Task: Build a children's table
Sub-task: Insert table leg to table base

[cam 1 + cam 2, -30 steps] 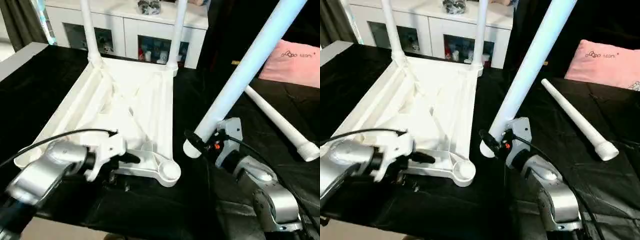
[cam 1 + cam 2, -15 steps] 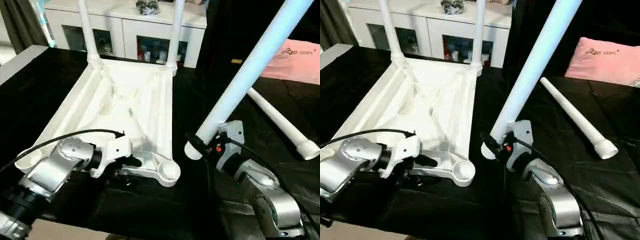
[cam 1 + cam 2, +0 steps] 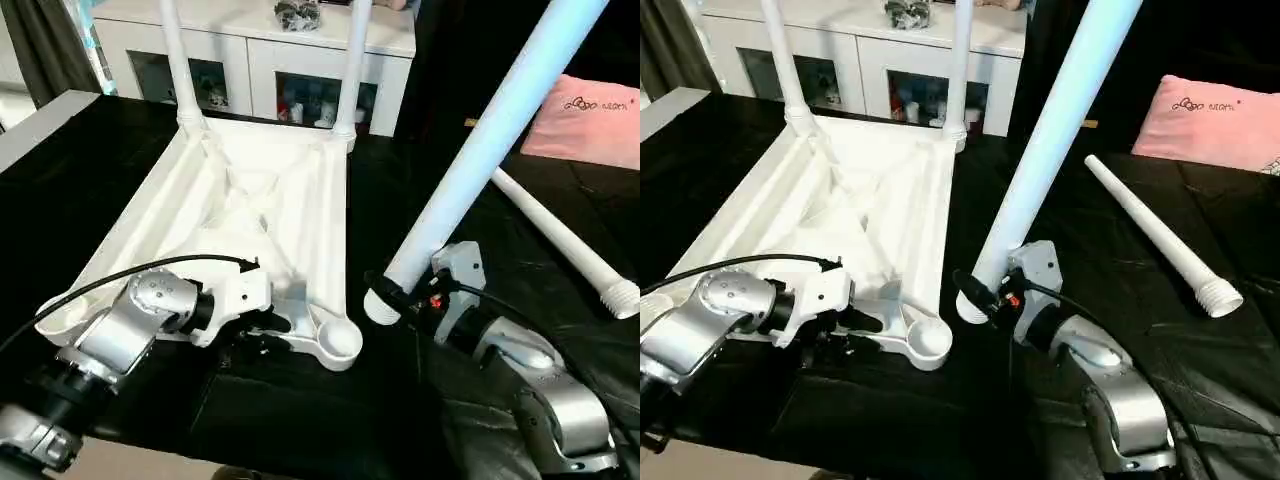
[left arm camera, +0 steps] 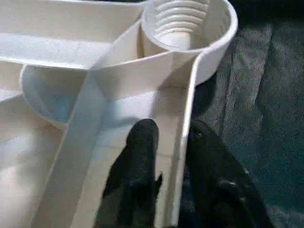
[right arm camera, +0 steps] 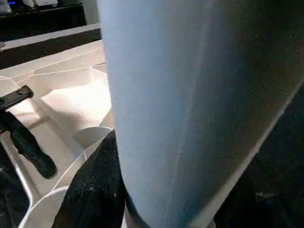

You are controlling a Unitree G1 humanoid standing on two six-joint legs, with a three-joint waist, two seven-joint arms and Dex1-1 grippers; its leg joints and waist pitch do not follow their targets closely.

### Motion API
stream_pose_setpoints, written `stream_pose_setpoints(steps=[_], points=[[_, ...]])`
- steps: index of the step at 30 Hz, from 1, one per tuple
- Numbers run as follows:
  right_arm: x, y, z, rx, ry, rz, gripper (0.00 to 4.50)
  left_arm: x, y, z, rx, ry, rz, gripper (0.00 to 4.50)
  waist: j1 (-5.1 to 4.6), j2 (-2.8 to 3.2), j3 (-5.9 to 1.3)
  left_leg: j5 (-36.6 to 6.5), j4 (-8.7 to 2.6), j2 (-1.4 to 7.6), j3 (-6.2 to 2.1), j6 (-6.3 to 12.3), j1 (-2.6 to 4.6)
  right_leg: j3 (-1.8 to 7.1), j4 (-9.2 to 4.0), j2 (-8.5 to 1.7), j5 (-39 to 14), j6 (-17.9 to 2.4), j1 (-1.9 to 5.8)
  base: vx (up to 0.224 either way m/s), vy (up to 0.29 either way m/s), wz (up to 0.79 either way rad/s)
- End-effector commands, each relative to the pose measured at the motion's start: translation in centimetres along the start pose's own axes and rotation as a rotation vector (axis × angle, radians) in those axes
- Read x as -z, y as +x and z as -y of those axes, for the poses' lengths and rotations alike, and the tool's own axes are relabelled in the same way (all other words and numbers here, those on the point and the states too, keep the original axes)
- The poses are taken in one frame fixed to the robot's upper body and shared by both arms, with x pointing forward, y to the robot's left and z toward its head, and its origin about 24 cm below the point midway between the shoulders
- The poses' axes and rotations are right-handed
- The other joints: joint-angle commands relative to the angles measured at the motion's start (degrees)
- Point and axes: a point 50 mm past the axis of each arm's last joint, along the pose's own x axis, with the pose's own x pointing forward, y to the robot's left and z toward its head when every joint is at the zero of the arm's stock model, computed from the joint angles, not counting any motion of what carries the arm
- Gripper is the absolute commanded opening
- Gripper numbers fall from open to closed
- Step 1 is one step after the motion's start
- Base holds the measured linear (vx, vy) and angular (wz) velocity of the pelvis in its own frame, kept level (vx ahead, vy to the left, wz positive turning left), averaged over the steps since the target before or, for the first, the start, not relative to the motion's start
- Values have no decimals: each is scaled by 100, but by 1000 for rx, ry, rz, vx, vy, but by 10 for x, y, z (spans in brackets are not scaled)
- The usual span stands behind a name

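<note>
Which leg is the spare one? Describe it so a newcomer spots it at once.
Start at the upturned white tabletop on the black cloth, then look across to the robot's right, toward the pink cushion. The spare leg lies flat on the cloth there, threaded end nearest the camera. Two other legs stand screwed into the far corners, and a third is held tilted in the right gripper.

Silver jointed forearms (image 3: 120, 335) carry white wrist housings, thin black cables and black-fingered claws.

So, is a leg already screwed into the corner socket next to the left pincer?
No, the threaded corner socket beside the left pincer is empty; its inner ridges are bare.
</note>
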Motion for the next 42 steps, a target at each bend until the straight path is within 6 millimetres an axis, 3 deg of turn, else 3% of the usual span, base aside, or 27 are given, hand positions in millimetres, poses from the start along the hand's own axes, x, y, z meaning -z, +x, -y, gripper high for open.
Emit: stream_pose_setpoints(steps=[1,11,14,19,22,24,32,37,40,42], points=[[-9,-1,2,-5,-27,33,193,-1,-4,-6,-26,16,-24,89,8,104,-341,-1605,-436,90,7,-231,79,266,-560,-418,-1501,-804,179,0,0,0],[-9,1,1,-26,-70,9,193,-2,1,-8,-33,-13,-50,10,4,110,-347,-1608,-445,90,-8,-240,61,256,-550,-424,-1491,-866,194,0,0,0],[-9,2,3,-21,-72,17,193,-2,7,-7,-52,-75,-33,0,-9,109,-366,-1435,-425,82,-3,-225,40,253,-525,-423,-1195,-908,218,0,0,0],[-10,4,7,10,-59,36,193,-1,18,-7,-125,-162,-12,0,-18,96,-371,-1191,-389,70,24,-118,36,256,-508,-400,-850,-1000,228,0,0,0],[-11,7,10,40,-41,54,193,-5,33,-10,-233,-225,12,0,-26,65,-380,-1121,-381,57,34,-70,14,249,-521,-394,-970,-945,244,0,0,0],[-12,8,10,43,-37,59,193,-8,39,-13,-278,-241,15,0,-21,78,-382,-1112,-371,53,38,-33,16,255,-550,-398,-1126,-869,238,0,0,0],[-12,11,10,41,-33,67,193,-19,41,-12,-244,-175,67,0,-20,88,-380,-1109,-387,55,36,4,15,257,-585,-398,-1332,-718,210,0,0,0],[-11,12,8,33,-22,71,193,-16,37,-9,-218,-183,67,0,13,103,-389,-1115,-392,73,38,1,37,261,-554,-395,-1074,-798,194,0,0,0],[-11,13,7,32,-20,73,193,-13,33,-10,-236,-187,69,60,10,102,-386,-1155,-399,62,36,-19,21,254,-553,-396,-1064,-803,212,0,0,0],[-11,13,6,29,-18,76,193,-12,30,-12,-256,-185,73,69,12,92,-383,-1196,-399,69,37,-19,32,257,-563,-406,-1134,-804,202,0,0,0]])
